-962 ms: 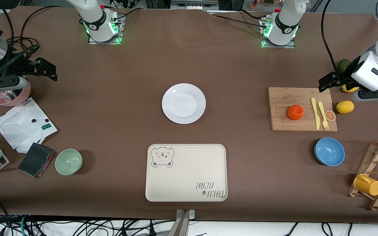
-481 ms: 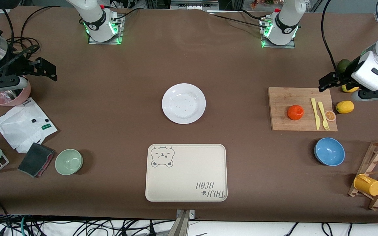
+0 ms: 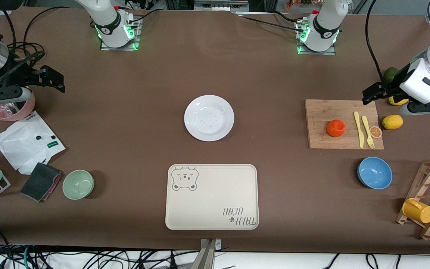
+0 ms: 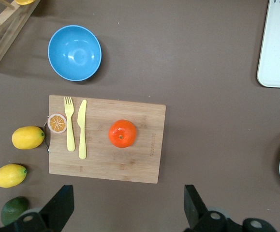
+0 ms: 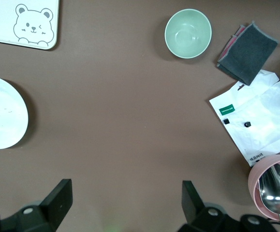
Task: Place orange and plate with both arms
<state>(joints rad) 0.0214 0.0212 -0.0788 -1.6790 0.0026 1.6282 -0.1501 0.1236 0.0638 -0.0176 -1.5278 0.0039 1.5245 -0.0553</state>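
Front view: brown surface (image 3: 133,123); white plate (image 3: 209,118) at centre, at 12 o'clock from the beige bear-print tray (image 3: 211,196), the two apart. Orange (image 3: 336,128) on a wooden cutting board (image 3: 323,138) toward the left arm's end, at 9 o'clock from a yellow knife (image 3: 358,129) and fork (image 3: 367,131); blue bowl (image 3: 374,173) nearer the camera than the board. Left tool (image 3: 371,93), empty, over the board's corner at 1 o'clock from the orange. Right tool (image 3: 52,78), empty, over the right arm's end of the surface, beside a pink bowl (image 3: 11,111); green bowl (image 3: 78,184) nearer the camera. Left wrist view: left tool, fingers (image 4: 57,208) spread wide, nothing between them; orange resting mid-board, untouched; two lemons (image 4: 28,137) and a lime (image 4: 14,209) off the board's edge. Right wrist view: right tool, fingers (image 5: 57,200) spread wide over bare surface; plate edge, green bowl, grey cloth (image 5: 248,52), white packet (image 5: 256,121) and pink bowl with spoon in sight.
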